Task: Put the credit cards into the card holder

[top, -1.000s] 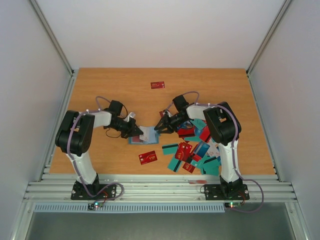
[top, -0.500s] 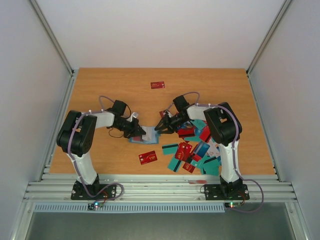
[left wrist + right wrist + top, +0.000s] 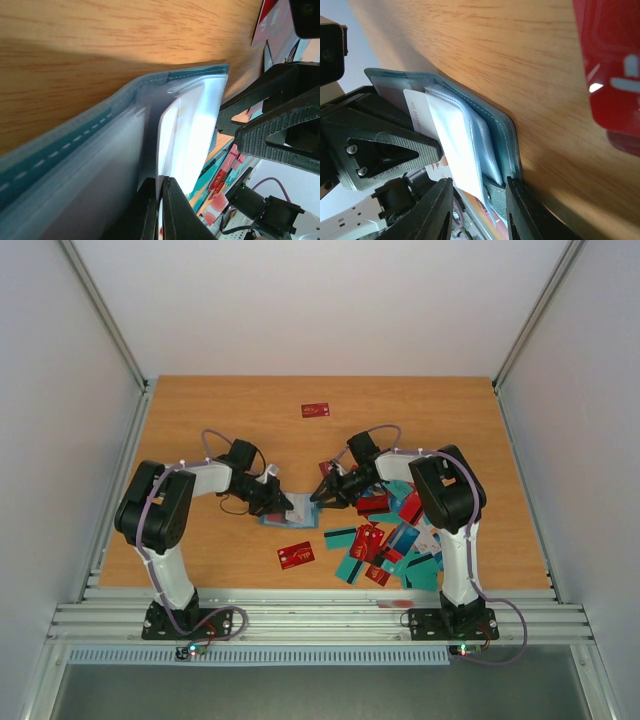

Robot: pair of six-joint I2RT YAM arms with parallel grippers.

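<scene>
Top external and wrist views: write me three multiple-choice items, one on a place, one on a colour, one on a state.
1. Where does the lone small red plastic card lie? A. far out on the wooden table, apart from the rest. B. at the near edge. C. against the left arm's base.
2. What colour is the thin plastic card that the left gripper pinches? A. red. B. white. C. teal.
3. The small teal folding card holder is: A. folded shut. B. in the air. C. open on the table, the right gripper at its edge.
1 A, it lies alone far out. 2 B, white shows in the shut gripper. 3 C, its pockets are fanned apart.
</scene>
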